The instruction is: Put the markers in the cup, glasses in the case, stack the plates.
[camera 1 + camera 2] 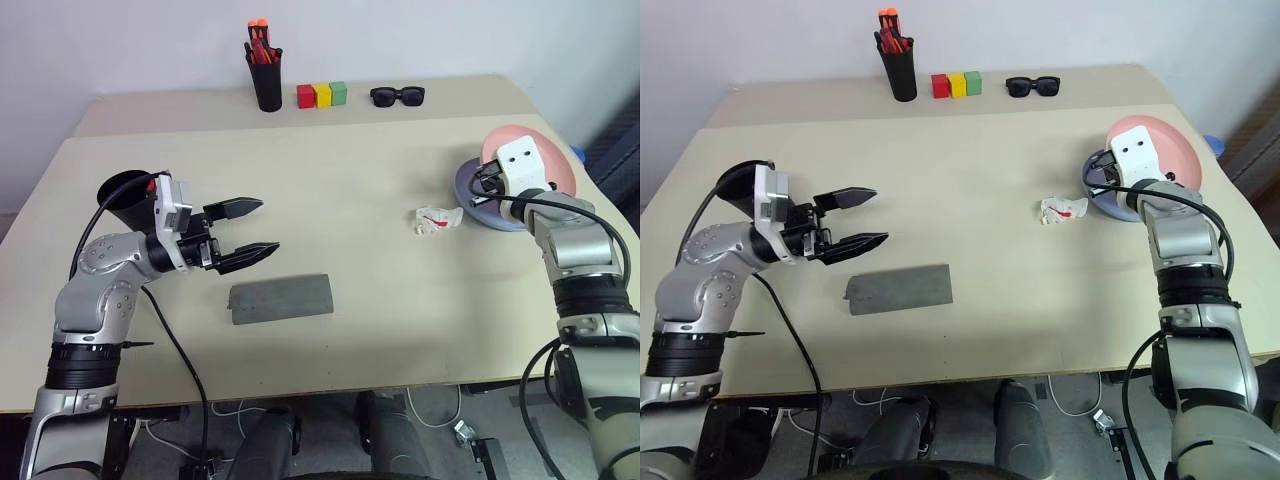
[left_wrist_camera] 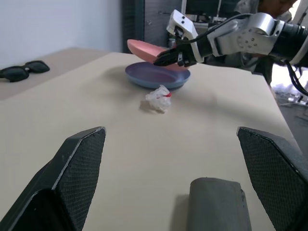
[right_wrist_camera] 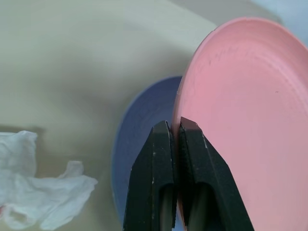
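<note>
My right gripper [image 3: 174, 126] is shut on the rim of the pink plate [image 1: 556, 160], holding it tilted over the light blue plate [image 1: 495, 220], which lies on the table at the right. At the left my left gripper [image 1: 268, 226] hovers open and level above the table, just behind the grey case [image 1: 281, 298], whose flap is closed. The black cup [image 1: 122, 194] stands behind my left wrist. A bit of red shows at its rim; I cannot tell whether it is a marker. The glasses are in view.
A crumpled white wrapper with red print [image 1: 438, 219] lies just left of the plates. Along the back stand a black pen holder with orange-red pens [image 1: 266, 75], three coloured blocks [image 1: 321, 95] and black sunglasses [image 1: 397, 96]. The table's right edge runs close to the plates.
</note>
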Tool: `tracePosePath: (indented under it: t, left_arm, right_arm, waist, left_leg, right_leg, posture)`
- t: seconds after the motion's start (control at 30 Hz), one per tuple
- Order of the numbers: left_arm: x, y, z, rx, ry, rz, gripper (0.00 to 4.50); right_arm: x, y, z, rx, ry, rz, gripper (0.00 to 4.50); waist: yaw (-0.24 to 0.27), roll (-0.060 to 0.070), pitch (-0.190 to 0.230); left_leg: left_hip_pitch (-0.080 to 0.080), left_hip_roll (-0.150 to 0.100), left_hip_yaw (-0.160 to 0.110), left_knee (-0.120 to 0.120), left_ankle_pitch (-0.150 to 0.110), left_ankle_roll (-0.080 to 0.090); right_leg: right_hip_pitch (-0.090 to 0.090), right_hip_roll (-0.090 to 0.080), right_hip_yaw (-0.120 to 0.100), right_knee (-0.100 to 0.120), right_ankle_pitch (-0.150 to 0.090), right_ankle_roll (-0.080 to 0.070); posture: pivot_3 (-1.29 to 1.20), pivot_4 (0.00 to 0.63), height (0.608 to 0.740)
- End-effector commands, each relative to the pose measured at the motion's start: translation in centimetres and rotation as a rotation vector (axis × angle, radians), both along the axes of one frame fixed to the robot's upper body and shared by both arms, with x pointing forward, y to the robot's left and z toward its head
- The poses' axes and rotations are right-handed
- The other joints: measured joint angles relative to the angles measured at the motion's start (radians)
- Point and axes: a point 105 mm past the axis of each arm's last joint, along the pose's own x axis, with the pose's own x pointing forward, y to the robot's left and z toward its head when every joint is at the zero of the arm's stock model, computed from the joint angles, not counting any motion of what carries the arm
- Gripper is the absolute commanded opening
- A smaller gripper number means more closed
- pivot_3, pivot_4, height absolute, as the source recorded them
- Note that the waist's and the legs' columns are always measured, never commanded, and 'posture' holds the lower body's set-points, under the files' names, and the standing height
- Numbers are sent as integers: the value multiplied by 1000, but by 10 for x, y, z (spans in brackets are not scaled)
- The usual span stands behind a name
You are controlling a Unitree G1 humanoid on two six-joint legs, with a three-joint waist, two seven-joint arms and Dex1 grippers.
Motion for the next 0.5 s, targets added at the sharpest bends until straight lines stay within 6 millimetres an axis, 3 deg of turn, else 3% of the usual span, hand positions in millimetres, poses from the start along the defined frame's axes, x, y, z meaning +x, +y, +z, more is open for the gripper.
tracePosePath:
  t: [0.03, 0.17, 0.27, 0.37, 0.5]
  left_arm:
    - [-7, 6, 13, -12, -50, 22, 4500]
    - [-7, 6, 12, -16, -48, 30, 4500]
    - [-6, 6, 12, -19, -46, 31, 4500]
    - [-5, 6, 11, -22, -47, 27, 4500]
    - [-3, 4, 11, -27, -47, 18, 4500]
  right_arm:
    - [7, 13, 12, 52, -46, 59, 1005]
    - [9, 19, 19, 90, -71, 72, 2952]
    - [7, 31, 38, 206, -146, 123, 4430]
    - [0, 48, 52, 317, -189, 203, 4430]
    - [-14, 67, 47, 374, -144, 280, 4430]
  waist:
    - [-4, 0, 0]
    - [-6, 0, 0]
    - [-5, 1, 0]
    - [-6, 1, 0]
    - [-3, 1, 0]
  left_leg:
    - [0, 0, 0, 0, 0, 0]
    - [1, 0, 0, 0, 0, 0]
    - [1, 0, 0, 0, 0, 0]
    - [1, 0, 0, 0, 0, 0]
    - [1, 0, 0, 0, 0, 0]
  right_leg:
    - [0, 0, 0, 0, 0, 0]
    - [0, 0, 0, 1, 0, 0]
    - [0, 0, 0, 1, 0, 0]
    - [0, 0, 0, 1, 0, 0]
    - [0, 0, 0, 1, 0, 0]
  posture:
    - [0, 150, 740]
    - [0, 150, 740]
    - [0, 150, 740]
    - [0, 150, 740]
    - [0, 150, 740]
